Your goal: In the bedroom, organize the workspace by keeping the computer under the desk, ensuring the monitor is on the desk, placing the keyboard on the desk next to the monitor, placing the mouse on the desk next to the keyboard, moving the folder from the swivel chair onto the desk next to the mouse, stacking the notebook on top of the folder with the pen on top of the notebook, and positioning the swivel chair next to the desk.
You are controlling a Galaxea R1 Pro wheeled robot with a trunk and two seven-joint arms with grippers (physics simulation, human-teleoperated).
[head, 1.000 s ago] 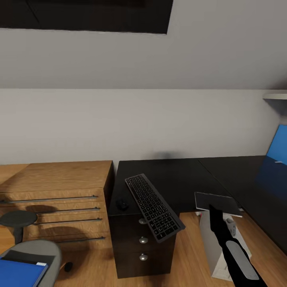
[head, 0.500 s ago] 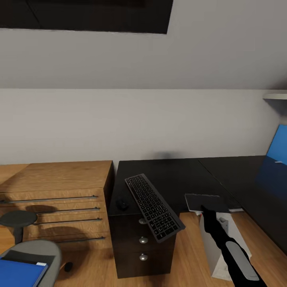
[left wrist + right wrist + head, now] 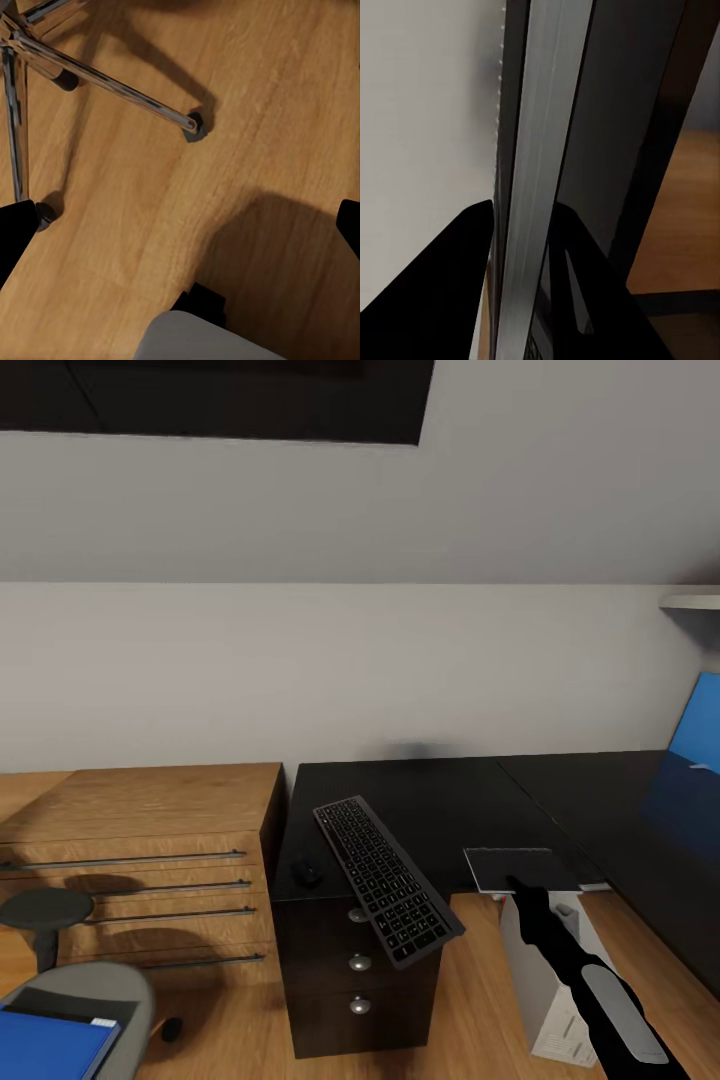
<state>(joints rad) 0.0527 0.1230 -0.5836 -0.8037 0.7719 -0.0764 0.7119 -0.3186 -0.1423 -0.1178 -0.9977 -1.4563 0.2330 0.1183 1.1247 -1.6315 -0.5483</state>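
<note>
I have the right tool [image 3: 521,247] pinching the notebook [image 3: 520,868] by its near edge; in the right wrist view its 2 fingers [image 3: 450,277] sit either side of the thin grey slab. The notebook is held flat just above the front edge of the bench [image 3: 440,800], overhanging the gap above the white computer [image 3: 545,980] that stands on the floor.

The left tool [image 3: 180,225] hangs low over the wooden floor, its fingertips spread wide with nothing between them, above the swivel chair's [image 3: 75,990] chrome legs.

The keyboard [image 3: 385,875] lies diagonally at the bench's left front corner, 1 end jutting past the edge; the mouse [image 3: 307,874] sits just beside it near the left edge. The folder [image 3: 50,1045] is on the chair seat, blue and flat. The monitor [image 3: 697,745] stands at the bench's right end.

My worries: the notebook is meant to go on the folder, which is not yet on the bench, so setting it down here likely means another lift. With so little bench under it, it could tip off onto the computer when let go. A careless sweep of my arm could also knock the overhanging keyboard off.
</note>
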